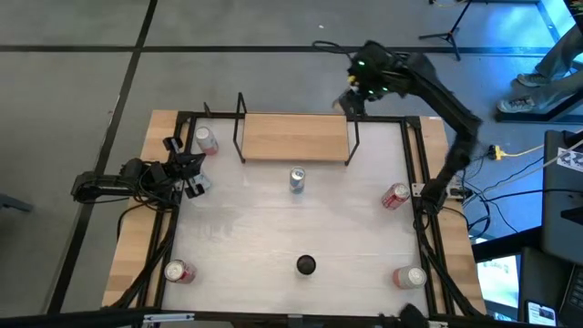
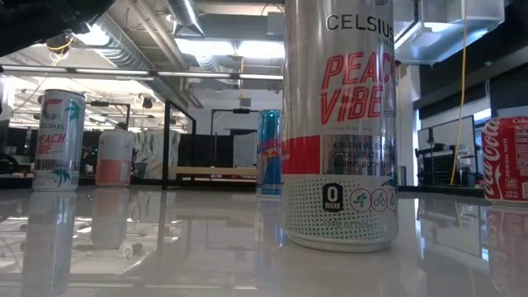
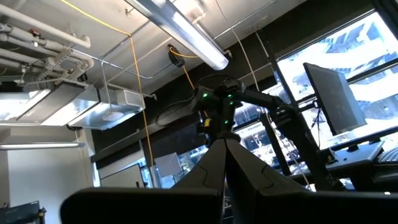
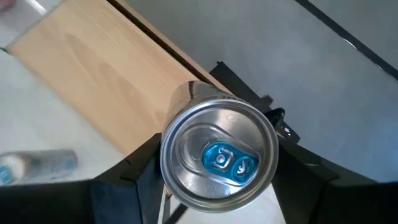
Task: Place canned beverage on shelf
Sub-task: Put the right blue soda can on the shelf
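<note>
The shelf [image 1: 296,137], a light-wood board with black wire uprights, stands at the table's far middle; it also shows in the right wrist view [image 4: 93,68]. My right gripper [image 1: 351,100] is just past the shelf's far right corner, shut on a silver can with a blue tab [image 4: 219,155]. In the high view the gripper hides this can. My left gripper [image 1: 191,173] is at the table's left, shut and empty, its fingers [image 3: 211,168] tipped up toward the ceiling. A blue can [image 1: 297,179] stands on its base in front of the shelf. My right gripper pinches the silver can by its two opposite sides [image 4: 163,163] between its two fingers, just below the rim. The fingers come from above, pointing down along the can. The can is upright, top up, lifted above the shelf's far right end.
A can [image 1: 206,140] stands at the far left beside the shelf. A red can [image 1: 394,196] stands at the right. Cans sit near the front left [image 1: 178,271] and front right [image 1: 410,277]. A tall can [image 1: 306,265] stands at the front middle.
</note>
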Available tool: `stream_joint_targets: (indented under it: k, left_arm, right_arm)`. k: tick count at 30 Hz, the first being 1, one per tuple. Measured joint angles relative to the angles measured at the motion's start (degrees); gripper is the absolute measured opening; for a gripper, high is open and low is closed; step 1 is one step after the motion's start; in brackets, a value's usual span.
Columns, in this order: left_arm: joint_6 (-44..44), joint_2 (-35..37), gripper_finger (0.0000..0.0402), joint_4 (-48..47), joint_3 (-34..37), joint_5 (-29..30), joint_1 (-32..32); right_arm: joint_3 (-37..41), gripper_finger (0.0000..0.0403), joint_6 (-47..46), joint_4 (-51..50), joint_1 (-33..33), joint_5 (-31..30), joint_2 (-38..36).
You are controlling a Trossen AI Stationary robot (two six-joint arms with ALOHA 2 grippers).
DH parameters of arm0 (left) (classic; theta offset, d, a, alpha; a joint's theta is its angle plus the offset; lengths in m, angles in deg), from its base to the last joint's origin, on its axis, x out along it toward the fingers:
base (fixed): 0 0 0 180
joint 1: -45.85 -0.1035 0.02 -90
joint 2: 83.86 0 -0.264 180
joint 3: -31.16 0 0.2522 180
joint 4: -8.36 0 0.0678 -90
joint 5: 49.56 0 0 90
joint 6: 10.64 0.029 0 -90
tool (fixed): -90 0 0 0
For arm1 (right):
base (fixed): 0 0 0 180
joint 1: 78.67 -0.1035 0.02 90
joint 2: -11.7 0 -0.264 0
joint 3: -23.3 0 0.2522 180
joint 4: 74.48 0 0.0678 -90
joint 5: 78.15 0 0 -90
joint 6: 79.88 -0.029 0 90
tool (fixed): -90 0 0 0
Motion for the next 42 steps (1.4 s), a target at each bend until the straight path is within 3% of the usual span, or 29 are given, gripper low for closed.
stream_joint_targets:
  k: [5,12,42]
  left_arm:
    - [0.02,0.0,0.0007,-0.04,0.0,0.09,-0.02]
    - [0.04,0.02,0.0007,-0.07,0.0,0.07,-0.02]
    - [0.17,0.02,0.0007,0.07,0.0,-0.02,0.0]
  right_arm:
    - [-6.28,0.0227,1.51,-0.66,1.39,0.56,7.48]
    - [-6.99,0.0227,3.52,-2.56,4.66,0.8,13.9]
    - [-7.04,0.0227,6.54,-1.28,7.02,4.95,24.45]
